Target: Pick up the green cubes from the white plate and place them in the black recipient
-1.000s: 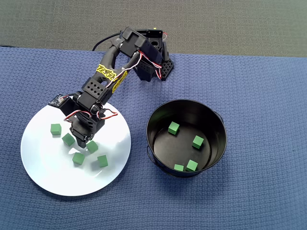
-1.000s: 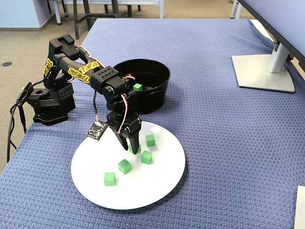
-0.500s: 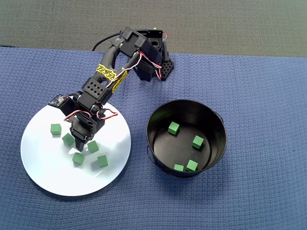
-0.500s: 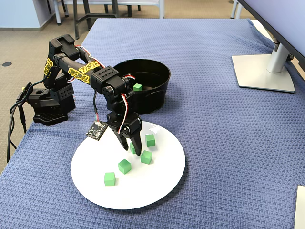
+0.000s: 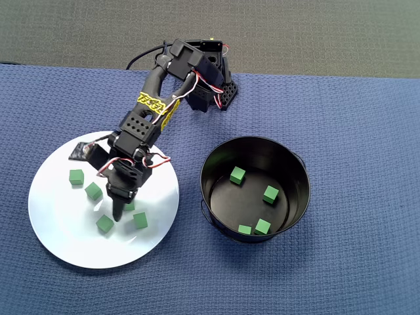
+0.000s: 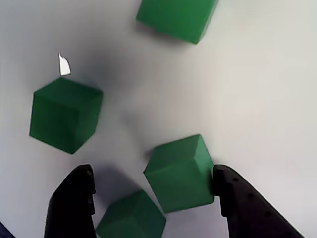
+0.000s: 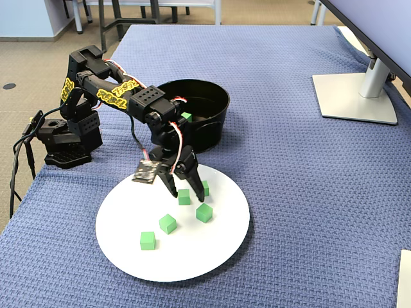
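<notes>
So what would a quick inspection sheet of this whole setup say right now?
Surface: blue woven cloth over the table, flat.
Job's things: five green cubes on the white plate; four more cubes inside the black pot.
Clutter: a grey monitor stand on the right of the fixed view.
Gripper: gripper open, low over the plate, straddling one cube; one finger looks to touch it.
Cables: black cable trailing off the table from the arm's base; red and white wires along the arm.
Surroundings: furniture legs on the floor beyond the table.
</notes>
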Action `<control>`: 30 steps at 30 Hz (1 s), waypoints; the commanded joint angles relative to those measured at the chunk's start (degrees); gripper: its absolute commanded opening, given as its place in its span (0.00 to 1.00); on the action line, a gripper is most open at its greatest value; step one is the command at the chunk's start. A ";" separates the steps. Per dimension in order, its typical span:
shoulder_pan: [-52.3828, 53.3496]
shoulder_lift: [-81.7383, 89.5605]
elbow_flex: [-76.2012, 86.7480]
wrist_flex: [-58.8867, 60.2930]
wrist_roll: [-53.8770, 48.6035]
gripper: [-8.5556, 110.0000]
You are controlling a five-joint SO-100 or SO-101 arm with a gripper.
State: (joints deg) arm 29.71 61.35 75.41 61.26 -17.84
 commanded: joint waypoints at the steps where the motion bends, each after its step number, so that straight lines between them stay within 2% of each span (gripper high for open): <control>1: -2.20 0.79 0.44 0.00 -7.73 0.27; 30: 0.62 1.67 1.76 -2.20 -15.73 0.17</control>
State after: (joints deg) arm 29.62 61.35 77.08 60.21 -32.26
